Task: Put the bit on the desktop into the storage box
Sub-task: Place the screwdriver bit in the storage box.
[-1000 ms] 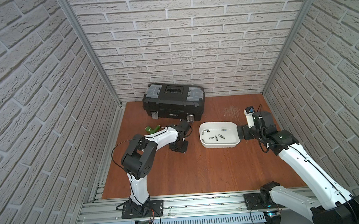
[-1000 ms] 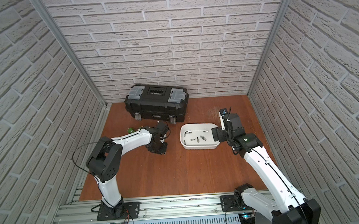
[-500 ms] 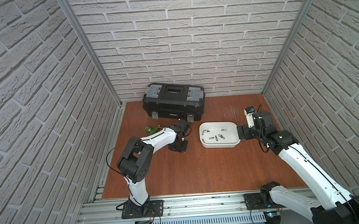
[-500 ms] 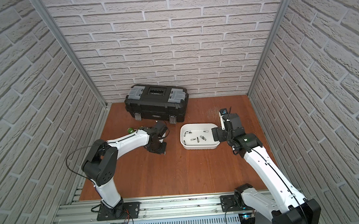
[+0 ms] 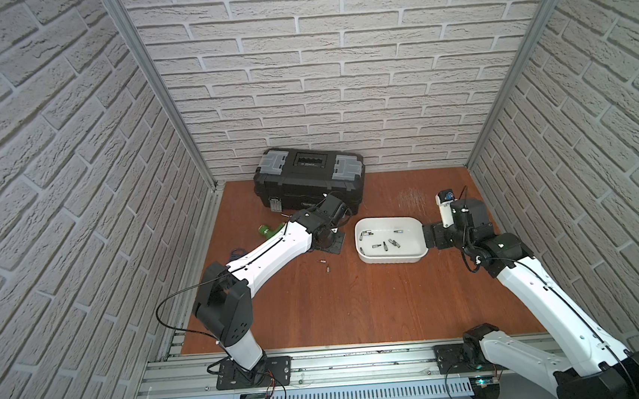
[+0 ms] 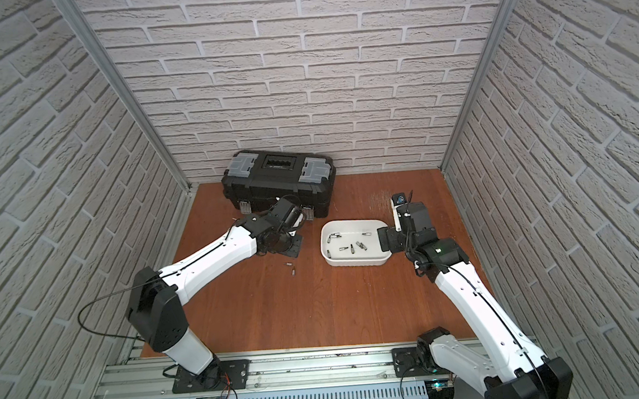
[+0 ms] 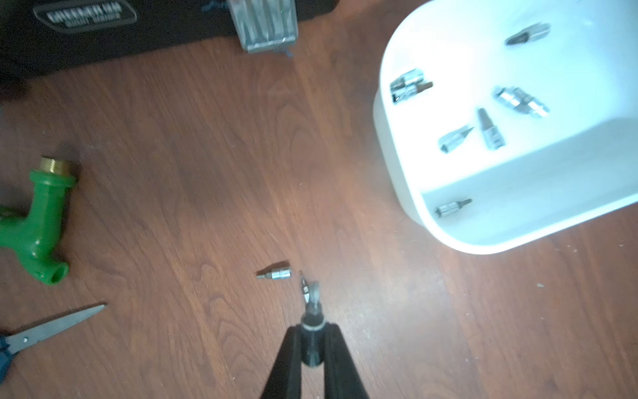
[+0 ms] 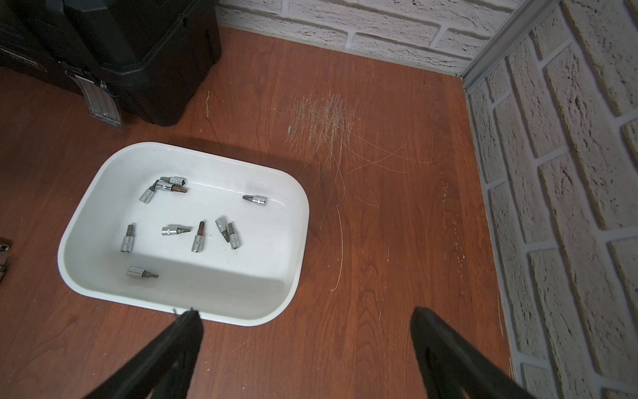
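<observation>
My left gripper [image 7: 312, 333] is shut on a small silver bit whose tip sticks out past the jaws; it hovers well above the desktop [image 5: 357, 302]. Two more bits lie loose on the wood, one [image 7: 274, 274] on its side and one [image 7: 304, 288] beside the held tip; both top views show them [image 5: 320, 261] [image 6: 293, 272]. In both top views the left gripper [image 5: 332, 242] [image 6: 291, 245] is left of the white storage box [image 5: 392, 257] [image 6: 354, 262] [image 7: 390, 155]. Several bits lie inside it. My right gripper [image 8: 307, 321] [image 5: 428, 236] stands open at the box's right end [image 8: 300, 241], holding nothing.
A black toolbox [image 5: 308, 178] stands against the back wall. A green pipe fitting [image 7: 38, 221] and scissors [image 7: 51, 328] lie left of the loose bits. Brick walls close in three sides, and an aluminium rail [image 5: 322, 360] runs along the front.
The left arm's elbow has swung toward the front left, and its gripper has shifted slightly toward the box. The right arm has not moved.
</observation>
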`<state>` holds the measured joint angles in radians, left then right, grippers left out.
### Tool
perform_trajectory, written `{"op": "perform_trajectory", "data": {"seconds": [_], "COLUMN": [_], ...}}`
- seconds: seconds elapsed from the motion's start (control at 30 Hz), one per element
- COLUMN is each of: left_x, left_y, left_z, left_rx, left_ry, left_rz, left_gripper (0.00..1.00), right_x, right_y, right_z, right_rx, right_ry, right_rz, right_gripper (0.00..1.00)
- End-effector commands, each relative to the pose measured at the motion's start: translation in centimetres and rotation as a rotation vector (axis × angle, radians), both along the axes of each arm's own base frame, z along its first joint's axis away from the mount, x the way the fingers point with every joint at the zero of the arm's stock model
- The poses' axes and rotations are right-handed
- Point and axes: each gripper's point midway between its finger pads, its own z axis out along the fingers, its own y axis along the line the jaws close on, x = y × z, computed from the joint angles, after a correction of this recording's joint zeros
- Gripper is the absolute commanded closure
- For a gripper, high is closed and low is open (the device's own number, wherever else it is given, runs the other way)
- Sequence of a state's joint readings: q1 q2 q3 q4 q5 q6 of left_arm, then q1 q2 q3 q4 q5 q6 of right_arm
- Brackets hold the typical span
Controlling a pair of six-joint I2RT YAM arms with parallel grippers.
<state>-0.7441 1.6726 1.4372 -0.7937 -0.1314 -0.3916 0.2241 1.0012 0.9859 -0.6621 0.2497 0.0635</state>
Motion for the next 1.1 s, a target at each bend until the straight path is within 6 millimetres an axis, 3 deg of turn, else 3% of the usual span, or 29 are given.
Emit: {"op": "perform_trajectory", "data": {"seconds": [0.0,0.2,0.43,0.8,1.07], "left_x": [0.0,0.1,0.6,2.0,3.0], "left_y": [-0.8,-3.5,-6.5,-12.1,-14.6], "left_z": [3.1,5.8,6.9,6.3,5.2], "left_rx": [-0.006,-0.046,-0.06,-0.084,-0.106], "left_ry": [-0.069,-0.13,-0.17,-0.167,-0.152], "left_rz": [-0.053,-0.123,-0.205,-0.347,-0.393], "left_gripper": [0.9,0.9,0.9,0.91,0.91], "right_x": [0.1,-0.2,-0.4,-0.5,-0.6], "right_y": [-0.4,-0.6,-0.7,-0.9,-1.0], "right_z": [0.5,0.6,0.8,0.6,0.7], "right_rx": [0.009,0.013,0.019,0.01,0.003], "right_ry": [-0.041,-0.049,-0.062,-0.062,-0.063], "right_rz": [-0.021,-0.028,-0.038,-0.044,-0.047], "right_gripper": [0.01,0.01,0.01,0.01,0.01]}}
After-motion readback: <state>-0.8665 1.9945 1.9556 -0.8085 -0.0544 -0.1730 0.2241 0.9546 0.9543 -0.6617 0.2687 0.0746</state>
